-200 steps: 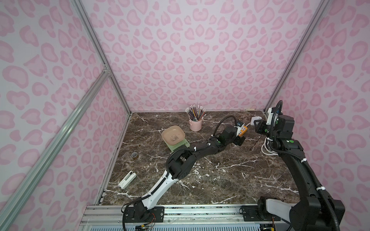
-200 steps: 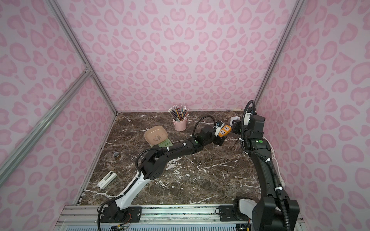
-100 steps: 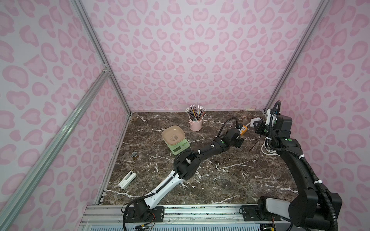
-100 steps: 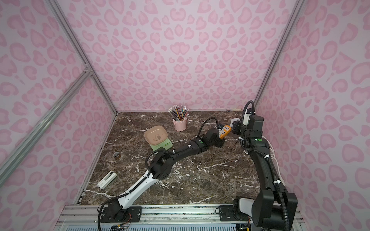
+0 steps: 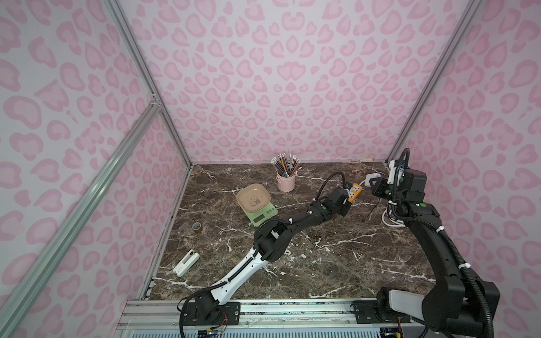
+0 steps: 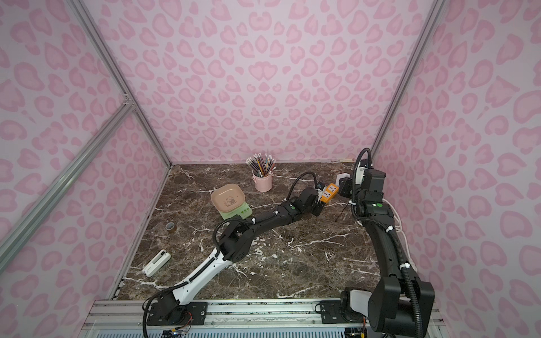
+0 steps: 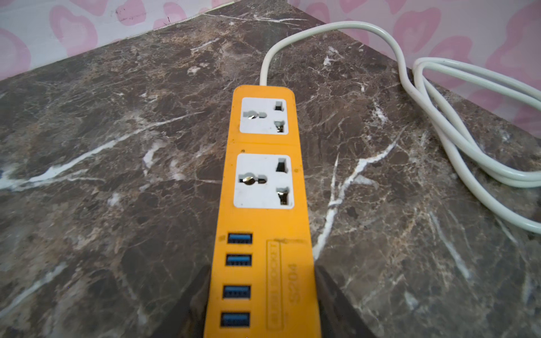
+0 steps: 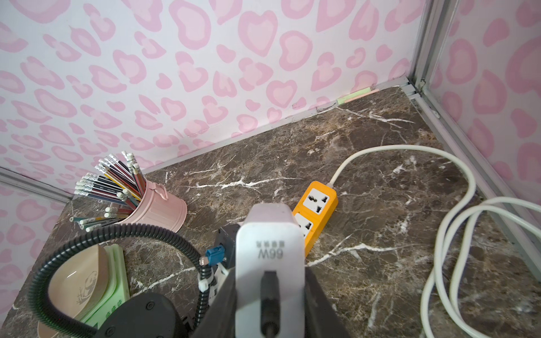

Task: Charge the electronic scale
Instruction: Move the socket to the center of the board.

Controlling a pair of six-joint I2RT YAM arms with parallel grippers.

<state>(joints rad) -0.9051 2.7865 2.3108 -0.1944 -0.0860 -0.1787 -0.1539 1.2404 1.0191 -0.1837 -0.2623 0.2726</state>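
my left gripper (image 7: pixel 262 272) clamped on 1 strip (image 7: pixel 263 146), 2 o'clock | right gripper (image 8: pixel 270 278) clamped on 1 charger (image 8: pixel 269 234) | 1 scale (image 5: pixel 257 206), 11 o'clock | 1 cup (image 5: pixel 286 181) | marble table (image 5: pixel 322 263), pink walls (image 5: pixel 278 87)

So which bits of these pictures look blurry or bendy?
Left wrist view: the orange plastic power strip looks wider near the lens, its nearest lettering soft. Right wrist view: the white cube charger, very close, is slightly blurred. Both top views: evenly lit, sharp.

Soft, even light, faint shadows; wrist views blur up close.
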